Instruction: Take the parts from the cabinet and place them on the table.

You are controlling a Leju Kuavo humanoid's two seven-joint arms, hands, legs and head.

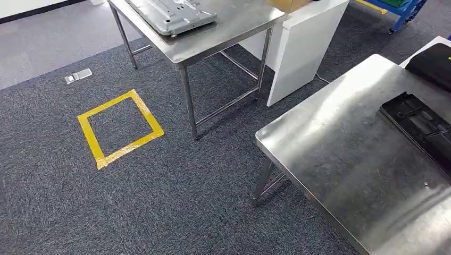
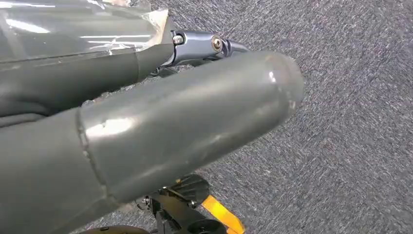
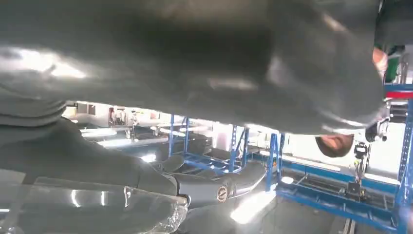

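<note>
Head view, looking down on dark blue-grey carpet [image 1: 159, 212], short looped pile. A square outline of yellow tape [image 1: 120, 128] is stuck to it, with a small silver floor plate [image 1: 78, 76] well apart beyond the square.

Near bench [image 1: 340, 159]: brushed stainless top, scuffed and reflective, with steel legs under its corner. Black moulded plastic parts [image 1: 420, 127] lie flat along its far right side, long and ribbed; another black part [image 1: 433, 64] sits beyond them, near the bench's far corner.

Far bench [image 1: 223, 32]: same steel build, with cross-braced legs. A flat grey metal panel [image 1: 173, 16] with pressed shapes lies on top. A white panel [image 1: 303, 48] stands between the two benches, leaning or fixed at the far bench's end; cannot tell which. A blue cart frame [image 1: 401, 10] stands on the carpet past it.

Left hand [image 2: 160, 131]: thick grey thumb, smooth and glossy, over carpet, with clear plastic film [image 2: 83, 27] on the cover. Nothing visible in it; open or closed, cannot tell.

Right hand [image 3: 195, 63]: blurred dark grey mass very close to the lens; state cannot be told. Behind it are blue steel racking [image 3: 341, 200] and bright strip reflections.
</note>
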